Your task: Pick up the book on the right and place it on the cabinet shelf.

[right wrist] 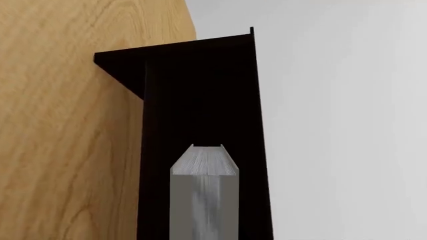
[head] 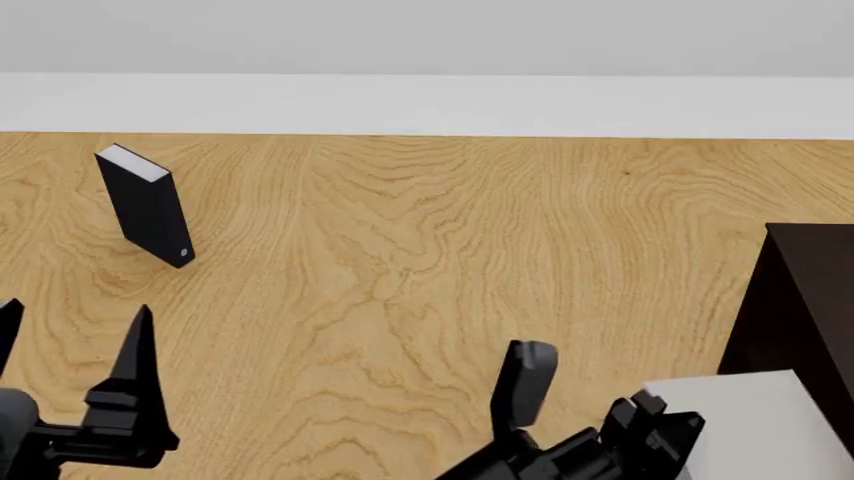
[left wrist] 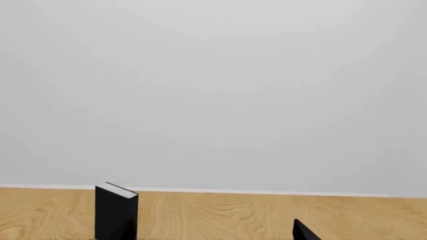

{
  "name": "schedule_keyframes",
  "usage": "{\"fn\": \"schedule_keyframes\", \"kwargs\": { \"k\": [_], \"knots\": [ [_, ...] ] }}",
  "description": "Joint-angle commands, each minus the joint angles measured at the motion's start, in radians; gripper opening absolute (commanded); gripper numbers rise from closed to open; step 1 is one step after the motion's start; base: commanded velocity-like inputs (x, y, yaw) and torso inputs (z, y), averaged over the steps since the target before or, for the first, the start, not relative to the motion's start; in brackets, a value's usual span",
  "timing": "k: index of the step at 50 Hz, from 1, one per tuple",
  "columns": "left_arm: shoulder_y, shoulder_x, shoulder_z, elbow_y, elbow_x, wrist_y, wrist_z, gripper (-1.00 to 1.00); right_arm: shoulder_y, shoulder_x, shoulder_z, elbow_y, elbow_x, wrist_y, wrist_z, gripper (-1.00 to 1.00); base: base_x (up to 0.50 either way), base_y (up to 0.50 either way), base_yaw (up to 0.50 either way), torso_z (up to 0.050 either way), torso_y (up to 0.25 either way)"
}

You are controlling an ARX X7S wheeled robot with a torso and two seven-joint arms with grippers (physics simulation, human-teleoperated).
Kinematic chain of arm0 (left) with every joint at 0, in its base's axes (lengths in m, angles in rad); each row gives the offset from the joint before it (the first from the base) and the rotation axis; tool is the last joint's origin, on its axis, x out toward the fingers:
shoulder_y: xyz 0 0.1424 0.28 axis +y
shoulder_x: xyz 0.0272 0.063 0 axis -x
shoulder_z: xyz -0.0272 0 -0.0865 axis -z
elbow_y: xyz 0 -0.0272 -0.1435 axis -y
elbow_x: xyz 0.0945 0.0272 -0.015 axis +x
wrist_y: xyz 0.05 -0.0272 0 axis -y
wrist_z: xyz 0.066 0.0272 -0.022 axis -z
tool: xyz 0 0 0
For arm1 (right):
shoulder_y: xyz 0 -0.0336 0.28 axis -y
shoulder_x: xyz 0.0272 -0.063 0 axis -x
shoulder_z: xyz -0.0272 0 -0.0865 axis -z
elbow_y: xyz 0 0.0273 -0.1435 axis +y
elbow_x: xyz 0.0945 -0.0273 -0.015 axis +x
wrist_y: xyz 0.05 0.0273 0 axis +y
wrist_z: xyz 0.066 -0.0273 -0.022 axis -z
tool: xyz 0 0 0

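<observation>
Right jaws: closed on the grey book, at the near right edge of the desk in the head view; one dark finger stands up on the book's left side.
Grey book: held in the right jaws, reaching straight out from them, whitish page edges facing the wrist camera; in the head view its pale cover lies broad and flat to the right of the jaws.
Cabinet: very dark, directly ahead of the right jaws and the book; the book's far end sits in front of its dark boards, and I cannot tell whether it touches any shelf board. In the head view its dark body rises just beyond and right of the book.
Left jaws: open and empty, two dark pointed fingers standing well apart above the desk.
Black book: upright on the desk, well ahead of the left jaws, pale page edges on top; apart from both arms.
Desk: light wood grain, carrying the black book and the cabinet.
Wall: plain pale grey, behind the desk's far edge.
</observation>
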Motion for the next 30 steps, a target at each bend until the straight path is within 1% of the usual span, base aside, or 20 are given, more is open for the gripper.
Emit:
{"fn": "schedule_keyframes", "kwargs": {
  "k": [1,10,16,30],
  "knots": [
    [-0.018,0.008,0.017,-0.044,0.02,0.014,0.002,1.0,0.003,0.0,-0.04,0.049,-0.127,0.028,-0.034,-1.0,0.0,0.0,0.0,0.0,0.0],
    [-0.043,0.02,0.047,-0.087,0.049,0.018,0.001,1.0,-0.006,0.0,-0.023,0.092,-0.202,0.009,-0.095,-1.0,0.0,0.0,0.0,0.0,0.001],
    [-0.078,0.032,0.081,-0.156,0.08,0.026,0.012,1.0,-0.018,0.0,-0.011,0.124,-0.228,-0.019,-0.13,-1.0,0.0,0.0,0.0,0.0,0.002],
    [-0.096,0.035,0.088,-0.189,0.091,0.029,0.003,1.0,-0.008,0.0,0.016,0.17,-0.275,-0.031,-0.17,-1.0,0.0,0.0,0.0,0.001,0.001]
  ]
}}
